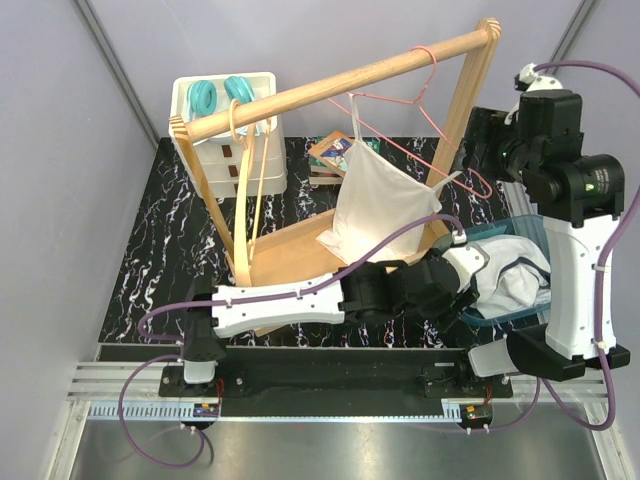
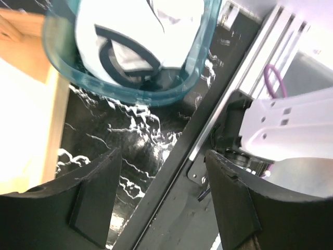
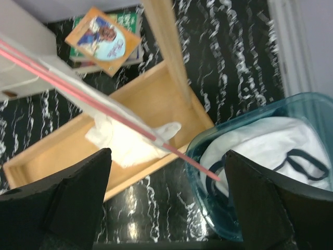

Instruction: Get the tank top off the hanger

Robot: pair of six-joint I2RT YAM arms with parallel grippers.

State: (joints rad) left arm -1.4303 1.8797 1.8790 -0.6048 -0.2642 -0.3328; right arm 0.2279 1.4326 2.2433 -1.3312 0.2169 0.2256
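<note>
A white tank top (image 1: 380,205) hangs on a pink wire hanger (image 1: 420,100) hooked over the wooden rail (image 1: 330,85). My right gripper (image 1: 475,150) is raised beside the hanger's right end, open and holding nothing. In the right wrist view the hanger (image 3: 197,165) arm crosses diagonally between the open right gripper (image 3: 167,156) jaws, with the tank top (image 3: 125,146) draped below it. My left gripper (image 1: 465,300) reaches low across to the teal basket (image 1: 520,310). In the left wrist view the left gripper (image 2: 162,161) is open over the table edge, with nothing between the jaws.
The teal basket (image 2: 130,94) holds white clothes with dark trim. The rack's wooden base tray (image 1: 290,250) lies under the tank top. Books (image 1: 330,155) lie behind the rack, beside a white drawer unit (image 1: 225,150) with teal headphones (image 1: 220,95) on top.
</note>
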